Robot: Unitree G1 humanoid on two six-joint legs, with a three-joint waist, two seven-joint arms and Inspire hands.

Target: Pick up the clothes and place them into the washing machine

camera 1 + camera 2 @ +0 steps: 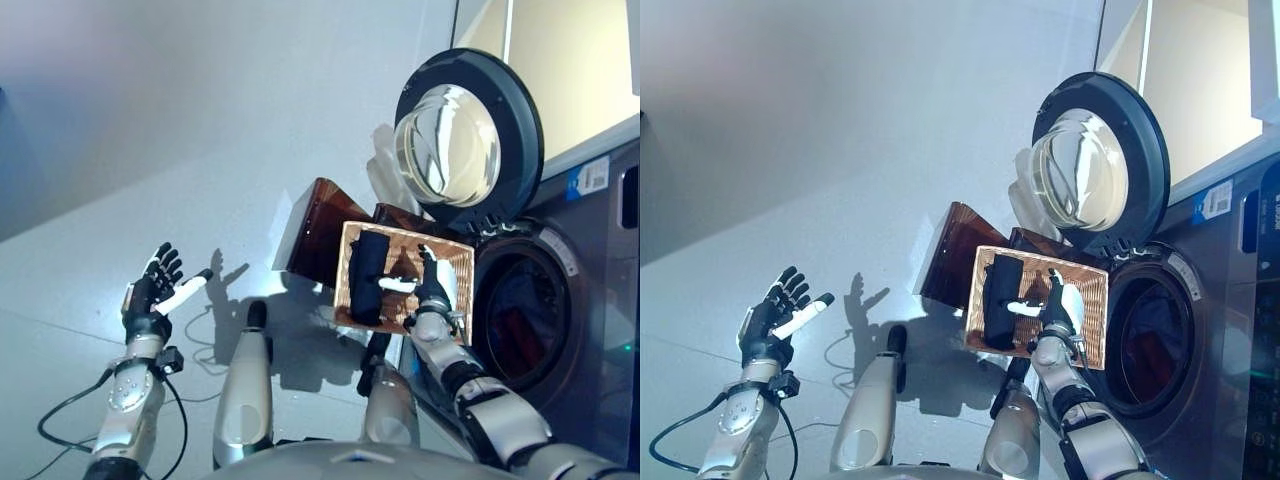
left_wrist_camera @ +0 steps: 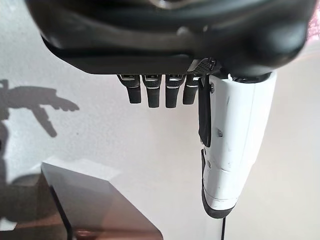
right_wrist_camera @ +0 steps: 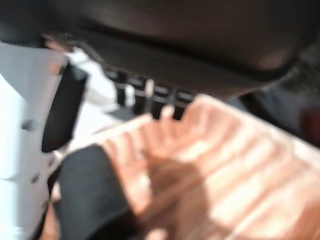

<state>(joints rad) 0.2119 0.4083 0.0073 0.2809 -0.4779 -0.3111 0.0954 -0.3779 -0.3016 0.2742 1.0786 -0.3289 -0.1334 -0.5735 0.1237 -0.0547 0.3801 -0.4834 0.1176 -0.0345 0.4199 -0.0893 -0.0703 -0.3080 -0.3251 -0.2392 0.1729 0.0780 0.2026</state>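
Right hand [image 1: 432, 290] hovers over the brown woven wicker basket [image 1: 455, 262] at centre-right of the frame, fingers pointing up-frame, white-covered thumb stuck out toward the dark rolled garment [image 1: 368, 276]. It looks loosely open, not clamped on anything; the right wrist view shows the fingers above the weave with the dark cloth beside the thumb.

The garment lies in the basket's left half, long axis running top to bottom of the frame, upper end toward the round glass washer door [image 1: 466, 140], which is swung open above. The dark drum opening of the grey front-loading washing machine [image 1: 525, 315] sits just right of the basket, with some cloth apparently already inside.

Left hand [image 1: 157, 285] is idle at lower left over the pale floor [image 1: 150, 150], fingers spread and empty.

To do the step well: shift left across the roll, close around its middle so neither end droops, lift clear of the basket rim, then swing right into the drum.
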